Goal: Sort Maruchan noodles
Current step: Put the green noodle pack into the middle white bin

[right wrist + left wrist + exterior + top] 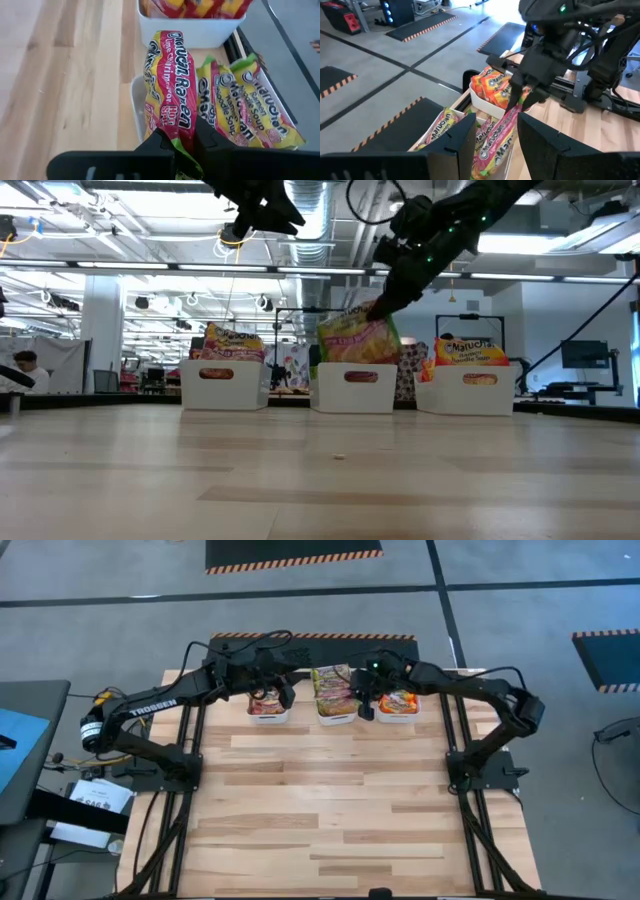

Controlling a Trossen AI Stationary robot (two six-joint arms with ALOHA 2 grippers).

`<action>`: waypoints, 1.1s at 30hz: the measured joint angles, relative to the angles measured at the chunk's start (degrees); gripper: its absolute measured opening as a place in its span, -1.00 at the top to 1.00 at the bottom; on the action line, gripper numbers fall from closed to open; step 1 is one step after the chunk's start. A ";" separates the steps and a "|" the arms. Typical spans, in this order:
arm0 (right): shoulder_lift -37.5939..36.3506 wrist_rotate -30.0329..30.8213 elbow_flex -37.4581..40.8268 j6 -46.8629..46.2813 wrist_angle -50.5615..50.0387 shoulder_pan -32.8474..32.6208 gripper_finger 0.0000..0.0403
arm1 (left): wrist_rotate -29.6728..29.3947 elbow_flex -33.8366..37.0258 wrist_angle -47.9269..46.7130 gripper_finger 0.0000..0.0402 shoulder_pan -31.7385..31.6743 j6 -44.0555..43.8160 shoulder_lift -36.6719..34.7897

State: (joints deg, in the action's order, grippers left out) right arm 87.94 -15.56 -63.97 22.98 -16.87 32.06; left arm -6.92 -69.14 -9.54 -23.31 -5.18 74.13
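**Right gripper pinches a packet over the middle bin**

At the far edge of the wooden table [330, 800], three white bins stand in a row: the left bin [224, 385], the middle bin [352, 388] and the right bin [467, 390], each already stuffed with Maruchan noodles. The two arms crowd in over them from either side, hiding much of the bins in the high view.

The right gripper [184, 142] is clamped on the green-edged end of a lime chili packet [167, 85], its fingers narrow around the crinkled plastic. The packet is pinkish-red with white lettering, and it hangs on edge, reaching down into the middle bin beside the green-edged soup packets [250, 107] lying there. The right bin holds orange-edged packets [398, 700]; the left bin holds reddish ones [266, 705].

The left gripper [495, 137] hovers over the left bin with its fingers spread and nothing between them.

The low view shows the held packet [357, 335] standing above the middle bin's rim, which the high view shows beside the arm. The left wrist view shows the right gripper [522, 92] from outside, gripping the packet [495, 137] from above.
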 joint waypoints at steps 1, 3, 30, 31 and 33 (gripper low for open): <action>0.55 0.65 -0.25 -0.02 -0.05 -0.17 0.87 | 0.01 0.00 -0.02 0.34 0.00 0.15 0.00; 1.27 0.86 -1.27 -0.04 -0.33 -0.11 0.87 | 0.02 0.00 -0.04 0.34 0.00 0.21 0.00; 9.77 9.38 -7.30 -3.65 -9.76 -2.83 0.56 | 0.02 0.00 -3.59 0.34 0.00 3.00 0.02; 9.77 9.43 -7.30 -3.88 -10.31 -2.83 0.52 | 0.02 0.00 -3.58 0.34 0.00 3.01 0.02; 9.77 9.45 -7.30 -5.26 -10.59 -2.83 0.43 | 0.02 0.00 -3.58 0.34 0.00 3.02 0.02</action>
State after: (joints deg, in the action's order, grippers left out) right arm 97.71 -6.11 -71.26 17.72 -27.46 29.23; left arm -6.90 -69.14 -13.12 -23.31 -2.16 74.15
